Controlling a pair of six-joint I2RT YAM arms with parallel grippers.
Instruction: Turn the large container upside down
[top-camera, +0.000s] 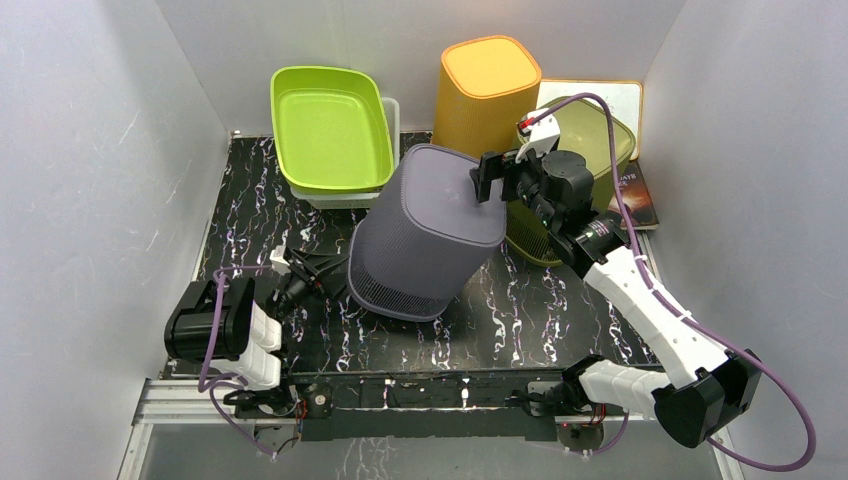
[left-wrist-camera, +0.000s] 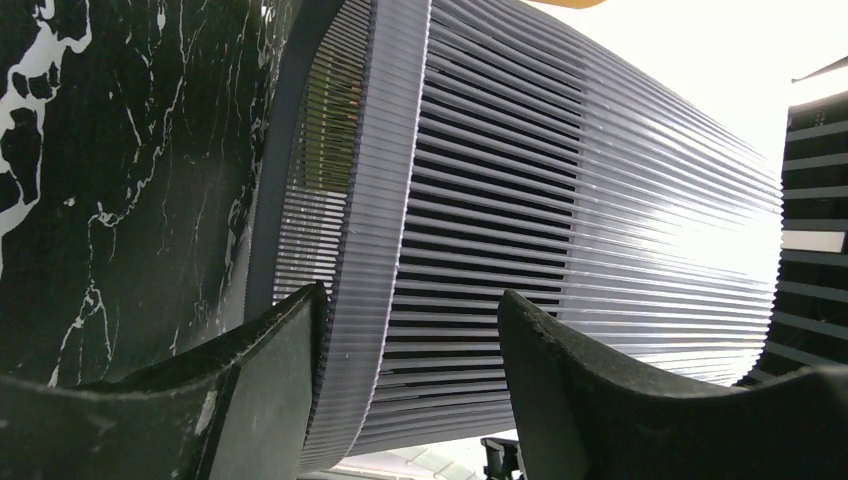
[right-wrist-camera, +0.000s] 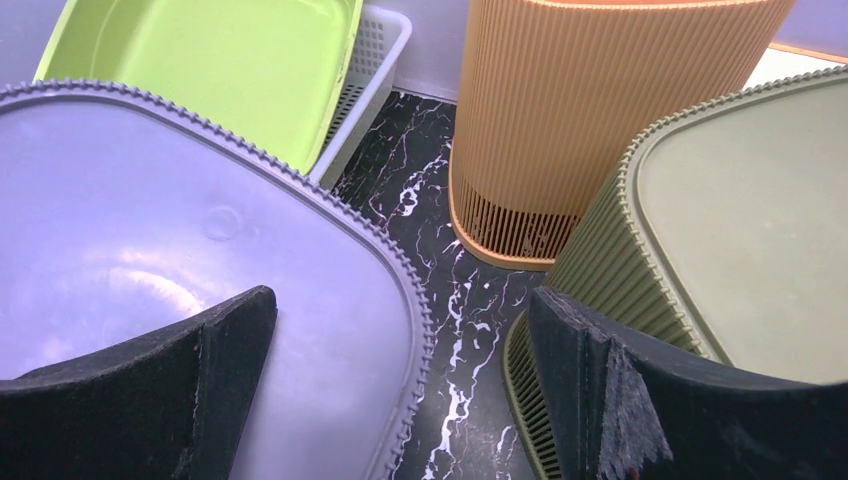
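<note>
grey container (top-camera: 430, 235) tilted, base up | right pincer (top-camera: 489, 180) at base edge | left pincer (top-camera: 322, 268) at rim

A lime-green tray (top-camera: 330, 125) is nested in a white lattice basket (top-camera: 392, 118) at the rear left of the black marbled surface (top-camera: 520, 310). An orange ribbed bin (top-camera: 487, 95) is stood inverted at rear centre. An olive ribbed bin (top-camera: 583, 128), likewise inverted, is positioned just beside it. A white panel (top-camera: 615, 95) is located behind the olive bin, and a book (top-camera: 640, 195) at its right.

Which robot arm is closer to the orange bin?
Right. The right end effector hovers at the purple bin's top edge, just in front of the orange bin. The left end effector is by the purple bin's bottom rim.
</note>
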